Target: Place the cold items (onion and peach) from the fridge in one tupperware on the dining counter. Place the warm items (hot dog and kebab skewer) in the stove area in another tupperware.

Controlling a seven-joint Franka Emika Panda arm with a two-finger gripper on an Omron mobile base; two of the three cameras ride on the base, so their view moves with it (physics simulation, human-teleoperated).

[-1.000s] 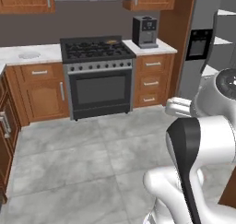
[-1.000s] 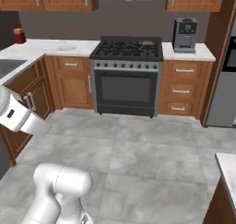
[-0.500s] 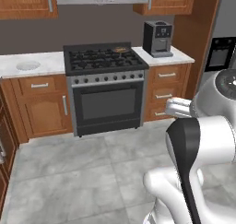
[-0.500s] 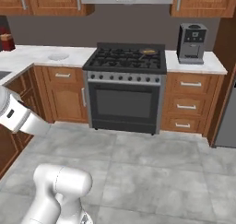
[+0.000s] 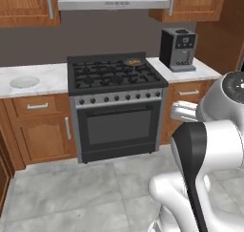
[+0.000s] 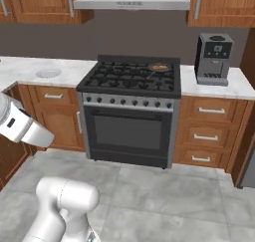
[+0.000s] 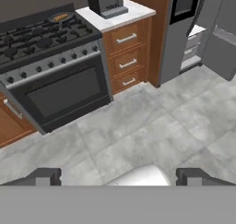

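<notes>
Empty gripper (image 7: 118, 176), jaws spread wide, faces the stove (image 5: 114, 78). A small orange food item (image 5: 133, 62), likely light and soft, rests at its back; grasp mid-length.

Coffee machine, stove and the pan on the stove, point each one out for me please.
coffee machine (image 6: 214, 58), right base view, on its dark front face.
stove (image 6: 125, 131), right base view, on the oven door glass.
pan (image 5: 132, 62), left base view, on its middle, at the back right burner.

A pan (image 5: 133, 62) sits on the stove (image 5: 114, 74), with the coffee machine (image 5: 178, 49) to its right.
</notes>
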